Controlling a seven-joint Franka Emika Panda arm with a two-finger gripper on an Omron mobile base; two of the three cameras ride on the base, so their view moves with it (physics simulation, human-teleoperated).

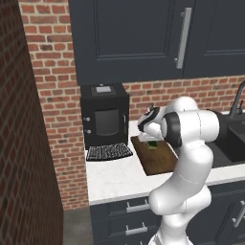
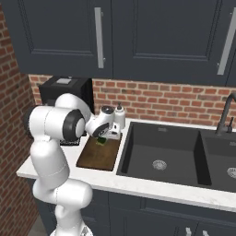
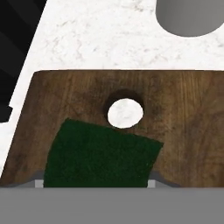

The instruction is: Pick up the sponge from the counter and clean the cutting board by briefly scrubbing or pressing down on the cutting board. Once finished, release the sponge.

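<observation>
The dark brown cutting board lies on the white counter, just left of the sink. My gripper reaches down over the board's far end and is shut on the sponge. In the hand view the sponge's dark green top sits low over the wood, just beside the board's small round hole. A grey fingertip shows at either lower corner of the sponge.
A black coffee machine stands at the back left with a black mesh mat in front. A pale bottle stands behind the board. The dark sink and faucet lie right. A brick wall closes the left.
</observation>
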